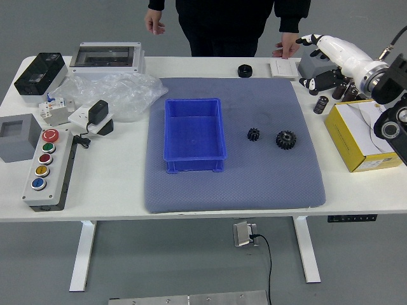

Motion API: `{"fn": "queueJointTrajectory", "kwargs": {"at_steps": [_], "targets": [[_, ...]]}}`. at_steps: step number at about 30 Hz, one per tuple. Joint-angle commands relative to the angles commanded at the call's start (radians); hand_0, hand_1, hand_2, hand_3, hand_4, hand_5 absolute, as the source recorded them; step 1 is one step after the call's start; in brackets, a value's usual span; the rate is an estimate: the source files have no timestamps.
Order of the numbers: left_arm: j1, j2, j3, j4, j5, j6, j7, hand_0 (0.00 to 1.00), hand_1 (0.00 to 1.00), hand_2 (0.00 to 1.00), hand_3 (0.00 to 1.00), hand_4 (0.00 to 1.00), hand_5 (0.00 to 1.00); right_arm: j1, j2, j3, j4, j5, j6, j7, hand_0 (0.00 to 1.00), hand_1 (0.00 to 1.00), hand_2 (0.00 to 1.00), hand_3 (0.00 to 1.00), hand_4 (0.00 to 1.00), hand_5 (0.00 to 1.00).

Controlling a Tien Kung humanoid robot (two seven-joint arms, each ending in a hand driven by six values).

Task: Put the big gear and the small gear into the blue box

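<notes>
Black big gear (286,140) and small gear (253,134) are laid right of the blue box (194,164). Right hand (340,57), uncurled and empty, is held beyond box's far-right corner. Stiff, probably light; toothed rims should be pinched.

My right hand (340,57) has a white cover and black fingers (324,81). The arm (400,71) is black, with two round silver rings (389,130) and a dark cable (399,35) in a metal connector (385,53).
</notes>
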Motion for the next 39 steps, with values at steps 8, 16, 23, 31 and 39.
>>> {"fn": "queueJointTrajectory", "kwargs": {"at_steps": [8, 16, 23, 31, 39], "targets": [[0.0, 0.001, -0.003, 0.0, 0.005, -0.001, 0.001, 0.858, 0.844, 0.85, 0.853, 0.769, 0.411, 0.024, 0.007, -0.102, -0.018, -0.23, 0.028, 0.0, 0.851, 0.809, 0.922, 0.919, 0.775, 0.002], [0.0, 0.002, -0.003, 0.0, 0.006, -0.001, 0.001, 0.858, 0.844, 0.85, 0.853, 0.768, 0.411, 0.063, 0.025, -0.203, -0.071, -0.354, 0.069, 0.014, 0.842, 0.786, 0.864, 0.87, 0.79, 0.005], [0.003, 0.004, -0.011, 0.0, 0.012, -0.001, 0.003, 0.858, 0.844, 0.85, 0.854, 0.769, 0.41, 0.095, 0.049, -0.256, -0.126, -0.335, 0.117, 0.023, 0.807, 0.744, 0.799, 0.806, 0.78, 0.002], [0.003, 0.005, -0.015, 0.0, 0.014, -0.001, 0.004, 0.858, 0.844, 0.849, 0.854, 0.768, 0.409, 0.111, 0.084, -0.27, -0.2, -0.286, 0.182, 0.03, 0.791, 0.699, 0.74, 0.776, 0.793, 0.025], [0.004, 0.004, -0.019, 0.0, 0.018, -0.002, 0.005, 0.858, 0.844, 0.848, 0.854, 0.768, 0.408, 0.123, 0.132, -0.251, -0.294, -0.266, 0.227, 0.035, 0.792, 0.705, 0.756, 0.796, 0.796, 0.029]]}}
